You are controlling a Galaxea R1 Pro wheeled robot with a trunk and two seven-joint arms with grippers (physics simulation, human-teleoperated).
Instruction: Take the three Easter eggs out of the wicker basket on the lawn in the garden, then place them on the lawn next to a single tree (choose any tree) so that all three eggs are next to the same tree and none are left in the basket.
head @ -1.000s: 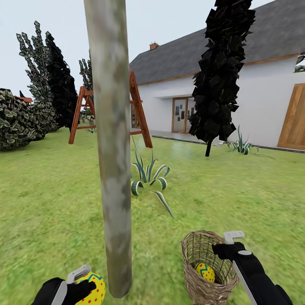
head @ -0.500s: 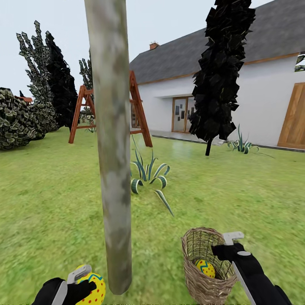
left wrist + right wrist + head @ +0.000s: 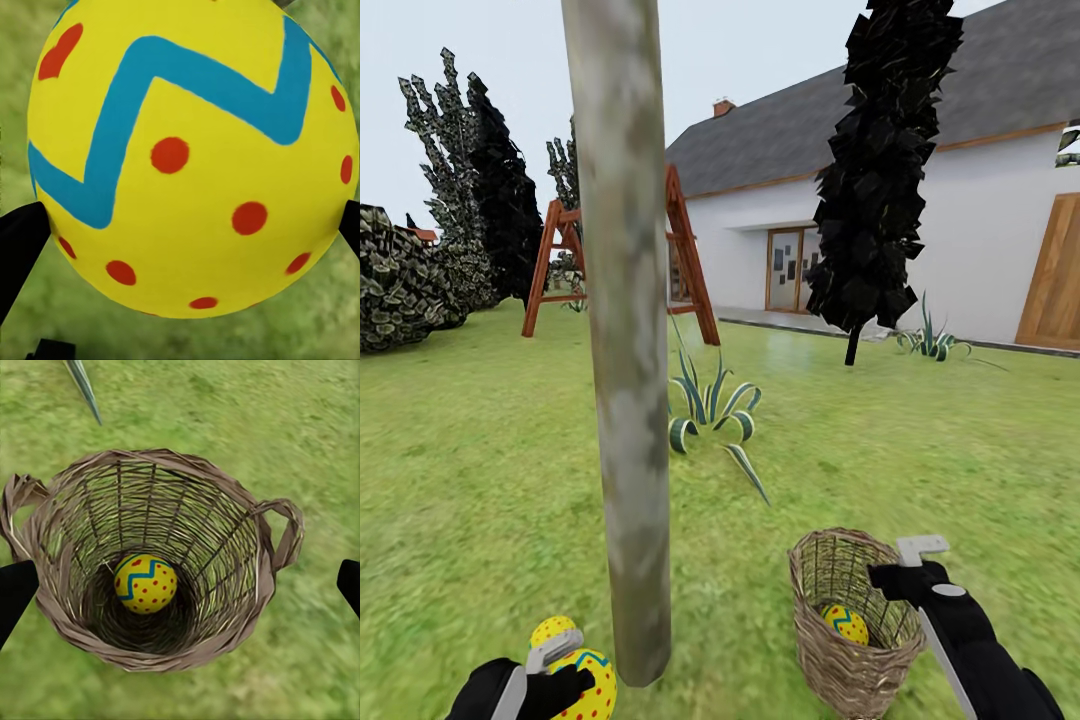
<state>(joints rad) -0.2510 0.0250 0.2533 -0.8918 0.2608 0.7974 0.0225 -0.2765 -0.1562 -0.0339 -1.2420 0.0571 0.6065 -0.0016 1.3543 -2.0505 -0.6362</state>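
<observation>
The tree (image 3: 625, 350) shows as a bare grey-green trunk rising from the lawn (image 3: 480, 480) just ahead. My left gripper (image 3: 572, 682) is shut on one Easter egg (image 3: 594, 690), low and just left of the trunk's foot; that egg (image 3: 187, 165) looms large between the fingers (image 3: 19, 240). A second egg (image 3: 552, 631) lies on the grass beside it, near the trunk. To the right stands the wicker basket (image 3: 830, 580) with a third egg (image 3: 847, 624) at its bottom (image 3: 145, 583). My right gripper (image 3: 916, 562) hovers open above the basket (image 3: 247, 510).
A spiky striped plant (image 3: 710, 410) grows just behind the trunk. Farther back stand a wooden swing frame (image 3: 555, 260), a dark columnar tree (image 3: 880, 180), a round bush (image 3: 400, 280) and the white house (image 3: 1000, 250). Open grass spreads on both sides.
The whole picture has slid up a little, so the camera moved. A second egg now shows on the grass by my left gripper. Both grippers keep their states.
</observation>
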